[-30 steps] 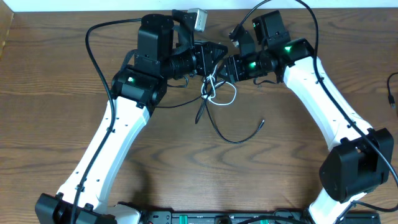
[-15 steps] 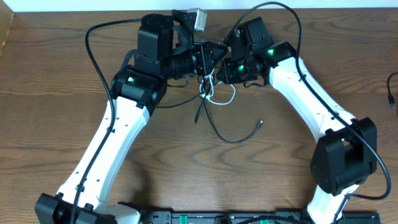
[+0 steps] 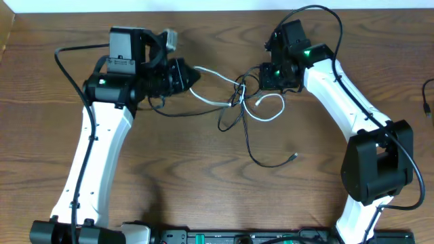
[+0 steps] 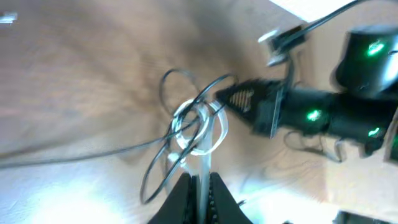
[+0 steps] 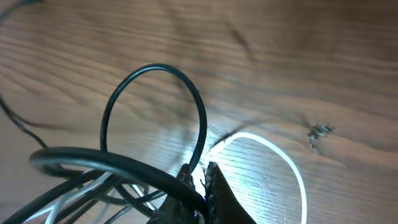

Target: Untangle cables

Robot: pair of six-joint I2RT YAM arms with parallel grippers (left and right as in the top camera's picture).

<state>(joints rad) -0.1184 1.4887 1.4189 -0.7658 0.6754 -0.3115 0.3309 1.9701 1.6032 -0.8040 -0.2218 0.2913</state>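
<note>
The white cable [image 3: 215,74] and black cable [image 3: 249,146] cross in a knot [image 3: 237,95] at the table's far middle. My left gripper [image 3: 194,73] is shut on the white cable, which runs stretched from it to the knot; the left wrist view shows the jaws [image 4: 200,186] pinching the white strand below the tangle [image 4: 193,121]. My right gripper [image 3: 260,76] is shut on the black cable just right of the knot. The right wrist view shows its jaws [image 5: 202,177] on a black loop [image 5: 155,71]. A white loop [image 3: 272,112] lies below it. The black cable's plug [image 3: 293,157] rests nearer the front.
Another black cord end [image 3: 426,102] lies at the table's right edge. The table's far edge meets a white wall [image 3: 224,5]. The left arm [image 3: 95,156] and right arm [image 3: 352,108] span both sides. Bare wood lies in front of the cables.
My left gripper has moved well to the left, pulling the white cable out of the bundle. The right gripper shifted slightly right. The tangle has spread out and loosened.
</note>
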